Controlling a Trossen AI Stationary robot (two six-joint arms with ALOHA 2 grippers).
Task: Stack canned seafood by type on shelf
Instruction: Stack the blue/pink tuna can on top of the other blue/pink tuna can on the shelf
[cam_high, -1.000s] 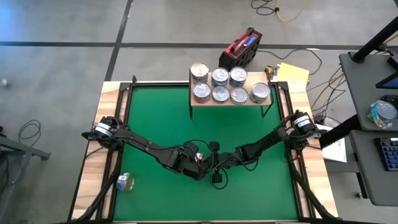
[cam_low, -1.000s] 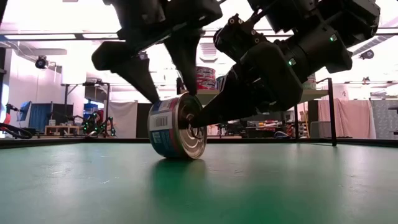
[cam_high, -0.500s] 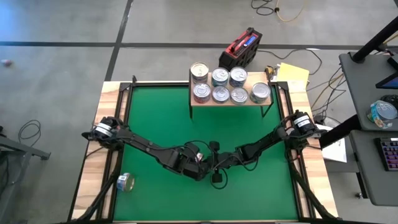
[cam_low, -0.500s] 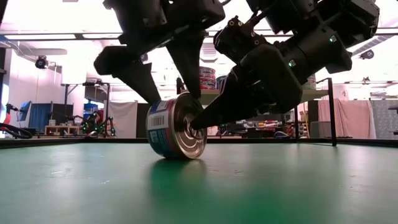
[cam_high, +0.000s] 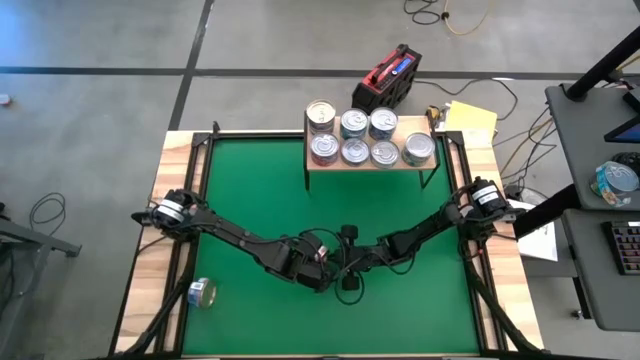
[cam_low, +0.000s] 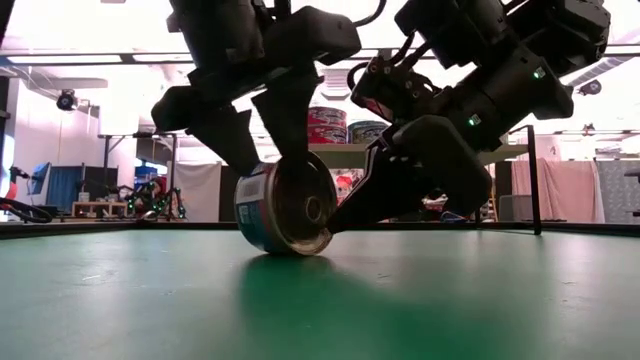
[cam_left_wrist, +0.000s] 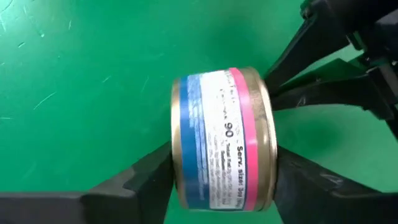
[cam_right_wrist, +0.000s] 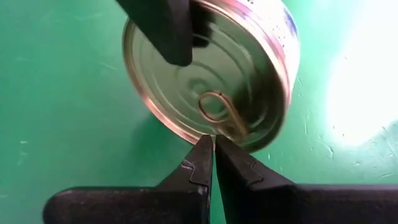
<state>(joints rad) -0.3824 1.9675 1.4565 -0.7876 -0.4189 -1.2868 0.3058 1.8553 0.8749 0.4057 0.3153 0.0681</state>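
Overhead, we see both dark arms meeting over the middle of the green mat (cam_high: 260, 190) on the desk, but their bodies hide what lies between them. From desk height we find it: a short round gold-topped tin with a blue and pink label (cam_low: 285, 203), standing on its rim on the mat.

Our left wrist view shows the left end effector (cam_left_wrist: 221, 177) straddling this tin, one dark finger (cam_left_wrist: 146, 177) against each flat face, grasping it. Our right wrist view shows the pull-tab lid (cam_right_wrist: 214, 93) and the right end effector (cam_right_wrist: 213, 152) clenched with nothing between its fingers, its tip just at the lid's lower edge.

The overhead view shows the small light-wood shelf on thin black legs (cam_high: 370, 163) at the mat's far edge, carrying seven round tins (cam_high: 355, 137) in two rows. A lone tin (cam_high: 202, 293) lies on the green mat towards the desk's near left corner.
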